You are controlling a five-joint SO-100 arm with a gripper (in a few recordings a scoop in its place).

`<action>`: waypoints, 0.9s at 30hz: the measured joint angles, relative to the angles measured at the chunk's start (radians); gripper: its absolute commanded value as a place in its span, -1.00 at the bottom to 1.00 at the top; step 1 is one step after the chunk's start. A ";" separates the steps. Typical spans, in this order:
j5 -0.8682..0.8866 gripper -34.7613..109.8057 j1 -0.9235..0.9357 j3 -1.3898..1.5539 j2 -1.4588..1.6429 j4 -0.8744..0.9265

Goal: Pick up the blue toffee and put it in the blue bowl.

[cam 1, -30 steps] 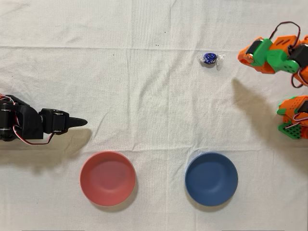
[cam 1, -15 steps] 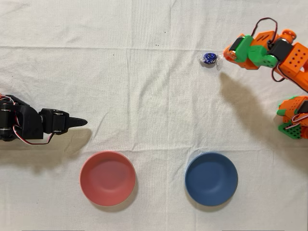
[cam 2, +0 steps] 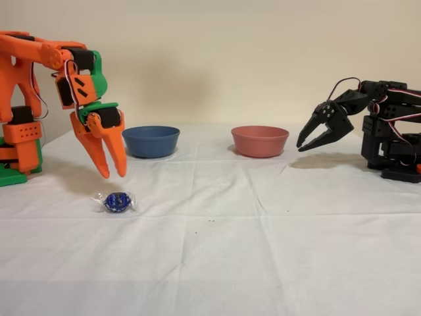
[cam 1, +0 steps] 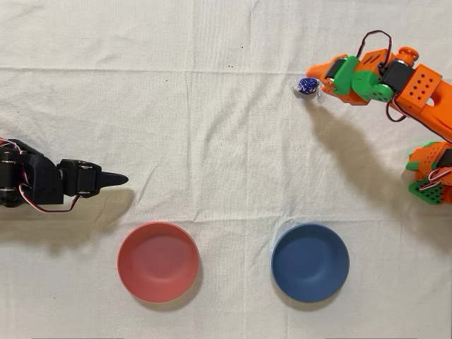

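The blue toffee (cam 2: 118, 201) lies on the cloth-covered counter (cam 2: 263, 224), well apart from the blue bowl (cam 2: 151, 141), which stands about a bowl's width from a pink-red bowl (cam 2: 260, 141). In the fixed view the orange pincer (cam 2: 113, 174) hangs just above the toffee, fingers pointing down and slightly parted, grasping nothing. In the overhead view its tip (cam 1: 316, 75) sits beside the toffee (cam 1: 306, 86).

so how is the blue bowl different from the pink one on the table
Colour: the blue bowl is matte dark blue, the pink-red bowl salmon pink. Place: in the overhead view the blue bowl lies on the right, nearer the orange arm's side and the blue toffee; the pink-red bowl lies on the left, nearer the idle black arm. Shared: both are round, shallow, upright, empty and look about the same size.
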 measured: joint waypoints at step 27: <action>-0.063 0.00 0.048 -0.017 -0.118 -0.020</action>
